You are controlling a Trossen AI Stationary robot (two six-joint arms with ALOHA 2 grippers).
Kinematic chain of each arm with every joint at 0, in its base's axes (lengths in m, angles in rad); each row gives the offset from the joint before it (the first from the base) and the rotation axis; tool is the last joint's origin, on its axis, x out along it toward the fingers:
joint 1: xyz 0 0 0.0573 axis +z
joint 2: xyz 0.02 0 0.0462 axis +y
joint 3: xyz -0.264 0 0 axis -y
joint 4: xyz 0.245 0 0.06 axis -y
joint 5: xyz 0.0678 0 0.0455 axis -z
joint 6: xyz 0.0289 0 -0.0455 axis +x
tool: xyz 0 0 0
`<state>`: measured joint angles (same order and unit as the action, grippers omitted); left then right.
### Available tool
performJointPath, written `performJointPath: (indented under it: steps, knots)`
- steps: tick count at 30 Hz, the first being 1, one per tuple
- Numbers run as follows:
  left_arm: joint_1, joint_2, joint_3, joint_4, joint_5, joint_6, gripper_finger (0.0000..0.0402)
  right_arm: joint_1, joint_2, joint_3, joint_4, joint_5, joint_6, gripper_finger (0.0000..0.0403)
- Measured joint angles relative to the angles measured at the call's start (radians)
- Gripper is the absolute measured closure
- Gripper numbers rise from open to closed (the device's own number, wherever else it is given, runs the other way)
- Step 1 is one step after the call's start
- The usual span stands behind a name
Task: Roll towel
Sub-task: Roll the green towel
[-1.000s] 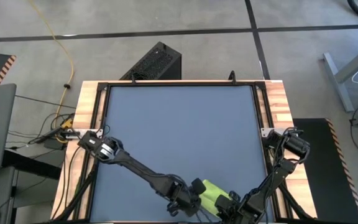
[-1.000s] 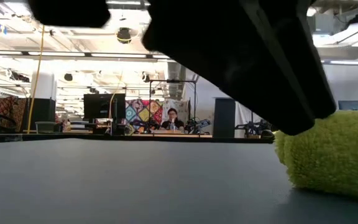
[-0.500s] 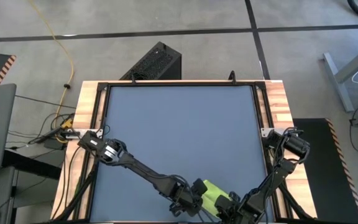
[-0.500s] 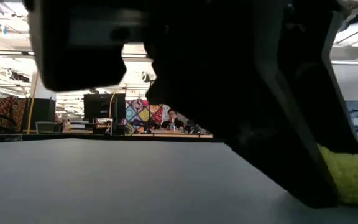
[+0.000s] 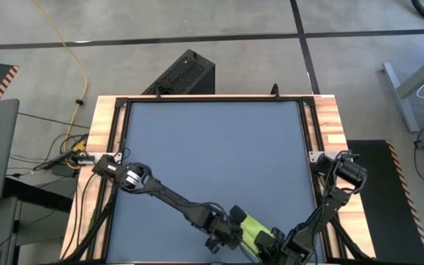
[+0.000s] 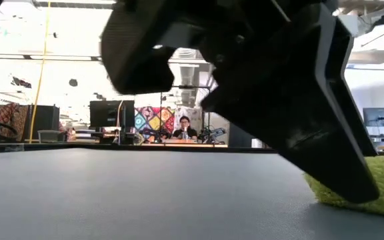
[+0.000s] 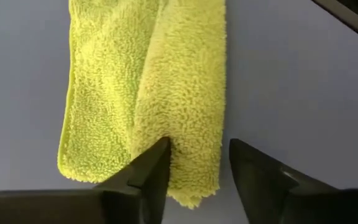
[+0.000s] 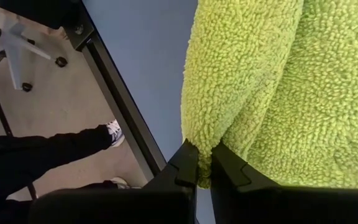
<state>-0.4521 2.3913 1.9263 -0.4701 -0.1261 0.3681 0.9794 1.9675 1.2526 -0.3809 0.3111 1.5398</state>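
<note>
2 grippers meet at the near table edge: right gripper (image 8: 204, 163) pinching the towel (image 5: 254, 228), left gripper (image 7: 194, 165) parted astride its end, so an uneven pull could unfold it.

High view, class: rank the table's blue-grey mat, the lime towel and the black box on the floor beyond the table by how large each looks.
1. Blue-grey mat, by far the largest.
2. Black box.
3. Towel, smallest, though the left gripper and right gripper hide part of it.

No legible text, label, brand or number anywhere.
</note>
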Motion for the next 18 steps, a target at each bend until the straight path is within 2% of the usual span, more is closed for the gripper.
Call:
performJointPath:
  steps: [9, 13, 18]
  knots:
    - [0.044, 0.014, 0.002, 0.001, 0.143, -0.054, 0.0387, 0.000, 0.000, 0.000, 0.001, 0.002, -0.008, 0.0363]
    - [0.064, 0.014, 0.002, -0.021, 0.233, -0.088, 0.0396, 0.000, 0.000, 0.000, 0.006, 0.002, 0.009, 0.0363]
    - [0.114, 0.016, 0.017, -0.064, 0.420, -0.213, 0.0399, 0.002, -0.014, 0.000, 0.013, 0.003, 0.035, 0.0363]
